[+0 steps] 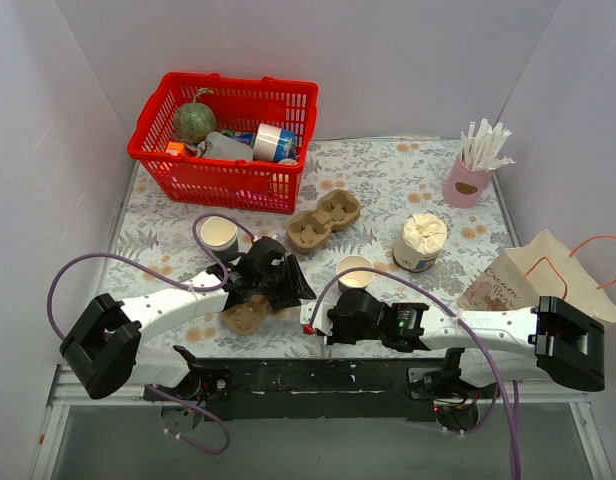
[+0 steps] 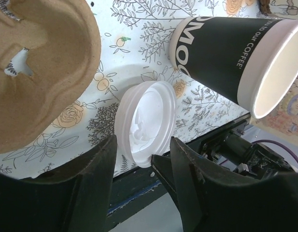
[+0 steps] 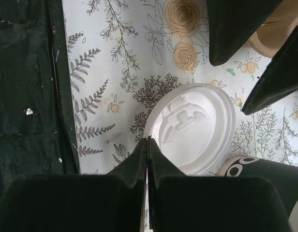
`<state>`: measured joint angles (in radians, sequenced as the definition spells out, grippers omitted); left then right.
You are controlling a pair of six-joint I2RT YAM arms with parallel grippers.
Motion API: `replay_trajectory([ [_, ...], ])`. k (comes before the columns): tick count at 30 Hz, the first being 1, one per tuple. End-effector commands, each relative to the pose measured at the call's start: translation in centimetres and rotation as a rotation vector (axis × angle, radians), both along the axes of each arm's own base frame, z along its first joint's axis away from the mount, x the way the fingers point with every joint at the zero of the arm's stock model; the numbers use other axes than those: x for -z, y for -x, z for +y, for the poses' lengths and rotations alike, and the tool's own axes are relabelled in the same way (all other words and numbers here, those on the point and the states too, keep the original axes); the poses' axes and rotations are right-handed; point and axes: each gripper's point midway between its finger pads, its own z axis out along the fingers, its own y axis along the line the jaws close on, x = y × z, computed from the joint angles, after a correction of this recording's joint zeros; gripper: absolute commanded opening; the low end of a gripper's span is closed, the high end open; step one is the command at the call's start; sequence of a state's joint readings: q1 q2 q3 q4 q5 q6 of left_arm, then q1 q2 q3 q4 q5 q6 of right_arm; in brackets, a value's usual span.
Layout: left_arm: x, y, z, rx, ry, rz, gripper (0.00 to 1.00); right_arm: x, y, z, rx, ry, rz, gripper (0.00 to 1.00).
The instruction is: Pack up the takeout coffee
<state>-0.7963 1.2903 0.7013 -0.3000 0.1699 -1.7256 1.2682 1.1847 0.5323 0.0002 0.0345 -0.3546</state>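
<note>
Inspecting from the left: the left gripper (image 2: 143, 141) hangs over the front edge of the table (image 1: 388, 170), near its middle. Its fingers are spread, one to each side of the white lid (image 2: 145, 116), and the right wrist view shows a sliver of cloth between one pad and the rim, so there is no pinch yet. The lid is held tilted above the cloth, off the cup. The takeout coffee (image 2: 221, 53) stands upright just beyond it, open-topped, a little back from the front edge. The right gripper (image 3: 148, 142) is pressed together, its tips at the lid's near rim, holding it.

Assessment: the cup is thin paper, light and easily crushed or tipped. Contents cannot be confirmed. Grip gently round the dark band, not the rim. The lid is thin, slick plastic and flexes, so take it across its rim.
</note>
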Motion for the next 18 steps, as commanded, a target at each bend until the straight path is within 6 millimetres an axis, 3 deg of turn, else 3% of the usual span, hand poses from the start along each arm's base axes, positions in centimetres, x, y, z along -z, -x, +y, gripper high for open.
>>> replay_trajectory([
  [1, -0.4, -0.1, -0.3, 0.018, -0.015, -0.010, 0.47, -1.1, 0.0, 1.1, -0.018, -0.030, -0.018, 0.01],
  [18, 0.0, -0.1, -1.4, 0.037, -0.093, -0.034, 0.37, -0.8, 0.3, 1.2, -0.026, -0.013, -0.012, 0.01],
])
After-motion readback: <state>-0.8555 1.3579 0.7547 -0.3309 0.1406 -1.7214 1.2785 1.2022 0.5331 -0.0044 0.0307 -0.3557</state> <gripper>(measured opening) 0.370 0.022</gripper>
